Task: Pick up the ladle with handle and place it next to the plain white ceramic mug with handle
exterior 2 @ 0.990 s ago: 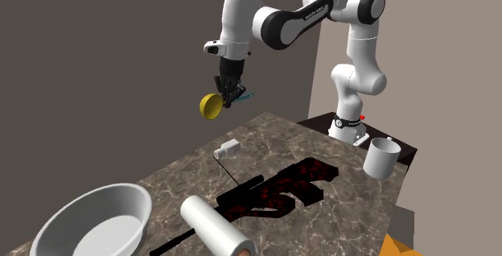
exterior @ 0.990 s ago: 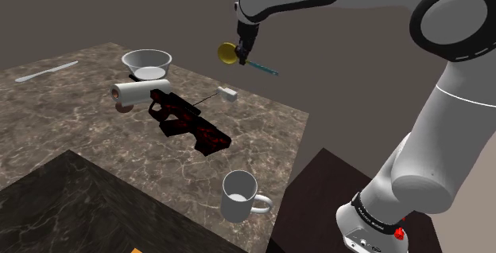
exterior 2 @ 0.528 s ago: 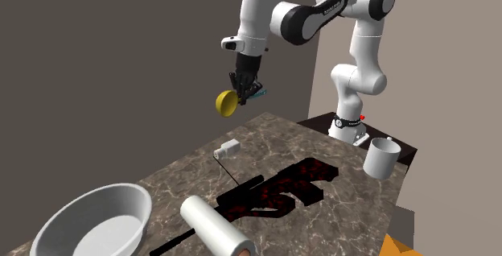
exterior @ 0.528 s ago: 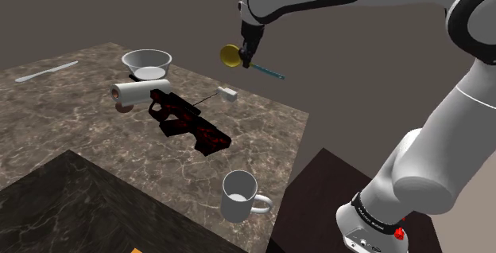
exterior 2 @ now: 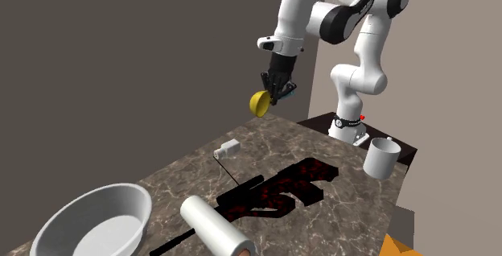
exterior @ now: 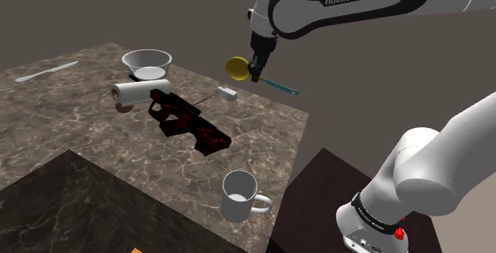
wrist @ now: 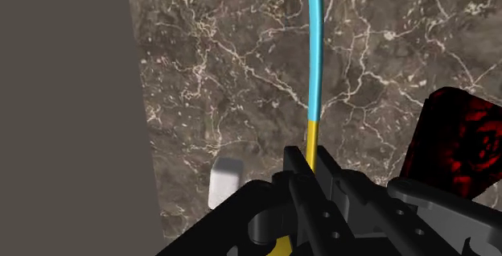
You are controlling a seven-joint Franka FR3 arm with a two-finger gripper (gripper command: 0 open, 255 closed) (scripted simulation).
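Note:
The ladle has a yellow bowl and a thin cyan handle. It hangs high above the far edge of the marble counter, and my gripper is shut on the handle just behind the bowl. The second exterior view has the ladle under the gripper, well above the countertop. Seen from the wrist, the cyan handle runs straight out from between the shut gripper. The white mug stands upright near the counter's corner by the stand, also seen as the mug.
On the counter lie a black and red object, a white roll, a grey bowl, a small white block on a thin rod, and a pale utensil. A wall rises beyond the counter's far edge.
The arm has carried the ladle to the shoulder view's right and slightly lower, toward the stand's side. The grip on the handle is unchanged.

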